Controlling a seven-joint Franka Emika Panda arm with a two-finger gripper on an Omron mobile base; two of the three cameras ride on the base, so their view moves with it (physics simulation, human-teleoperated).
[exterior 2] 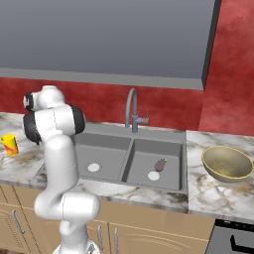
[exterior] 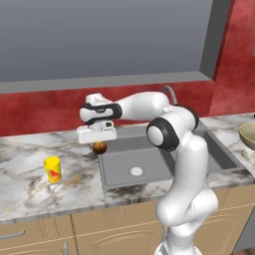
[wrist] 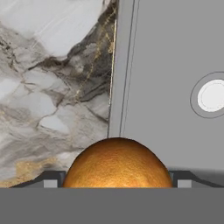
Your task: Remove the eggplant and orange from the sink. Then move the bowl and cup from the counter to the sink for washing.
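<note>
Orange (wrist: 117,162) sits between the wide-spread fingers of the gripper (exterior: 99,145), gripped, above the sink's (exterior: 169,164) left rim.

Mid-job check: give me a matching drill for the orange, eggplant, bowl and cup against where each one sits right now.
Things:
1. orange
2. eggplant
3. bowl
4. cup

Places:
A. on the counter right of the sink
B. on the counter left of the sink
C. in the right basin, near its drain
D. between the fingers of the gripper, at the sink's left edge

Pairs: 1-D, 2-C, 3-A, 4-B
</note>
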